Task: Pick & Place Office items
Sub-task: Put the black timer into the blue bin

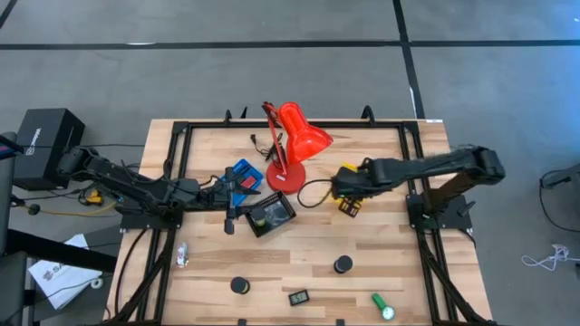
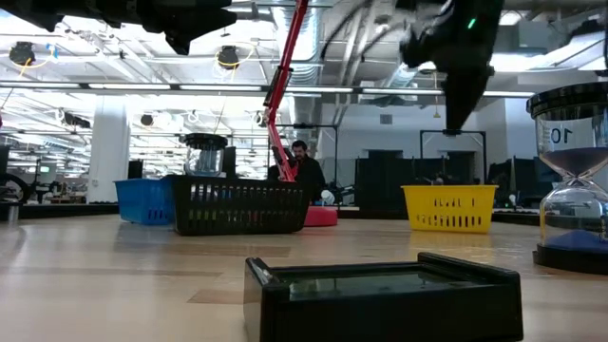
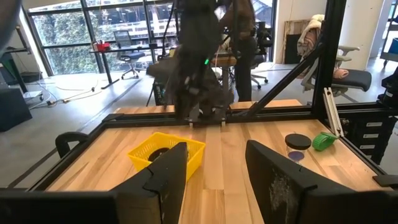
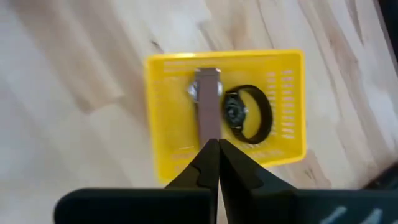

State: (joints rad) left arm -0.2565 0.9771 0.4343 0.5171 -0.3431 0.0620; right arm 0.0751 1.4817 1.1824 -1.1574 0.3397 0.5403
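My right gripper (image 1: 343,187) hangs over the yellow tray (image 1: 350,205), shut on nothing, above a grey-brown strip (image 4: 208,106) with a silvery bit at its far end. A black loop (image 4: 249,116) lies in the yellow tray (image 4: 168,112). My left gripper (image 1: 232,201) waits open between the blue tray (image 1: 243,172) and the black tray (image 1: 270,215); its fingers (image 3: 168,177) frame the yellow tray (image 3: 165,152). Two black discs (image 1: 343,264) (image 1: 238,285), a small black rectangle (image 1: 298,296), a green cylinder (image 1: 382,306) and a silvery bit (image 1: 182,256) lie on the near part of the table. My right gripper holds nothing between its two shut fingers, coming from above and pointing down. The strip lies inside the yellow tray, below the fingertips.
The red desk lamp (image 1: 292,145) stands at the table's middle, far side, its cable bunched at its left. An hourglass (image 2: 570,180) stands near the low camera. A black frame (image 1: 181,136) borders the table. A person (image 2: 304,171) stands in the room beyond.
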